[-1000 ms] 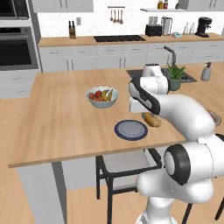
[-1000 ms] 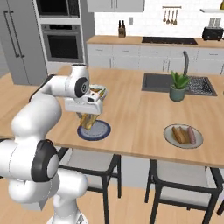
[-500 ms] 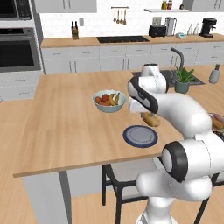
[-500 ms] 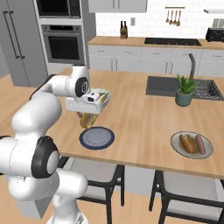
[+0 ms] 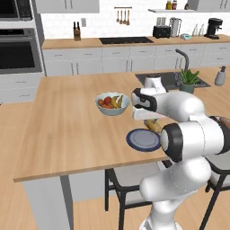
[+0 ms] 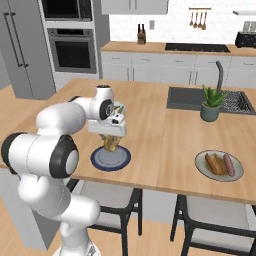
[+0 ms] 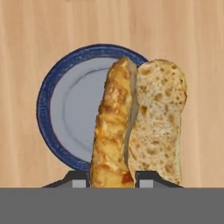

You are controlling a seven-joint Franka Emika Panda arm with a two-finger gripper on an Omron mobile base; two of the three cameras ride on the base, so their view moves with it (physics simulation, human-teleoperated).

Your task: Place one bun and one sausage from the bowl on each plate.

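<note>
Wooden island counter [image 6: 165,135] carries everything here, and I take the dark blue plate [image 6: 110,159] as the landmark. This plate lies near the front edge of the counter, and its surface is bare.

Directly above the blue plate hangs the gripper [image 6: 112,141]. Its two fingers are clamped on a split bun [image 7: 140,127], golden-brown outside and pale inside. In the hand view the bun stands between the dark finger tips and hides the right part of the plate. In the right base view the bun [image 6: 111,143] hangs just over the plate; I cannot tell if it touches the plate. In the left base view the bun [image 5: 152,126] shows at the far right rim of the blue plate [image 5: 143,139].

Well to the right of the blue plate, as the right base view shows it, lies the pale grey plate [image 6: 219,165], with a bun and a sausage on it side by side.

Behind the blue plate, in the left base view, stands a white bowl of fruit [image 5: 112,103].

Far behind and to the right of the blue plate is a potted plant [image 6: 212,101], beside the sink [image 6: 195,97].
</note>
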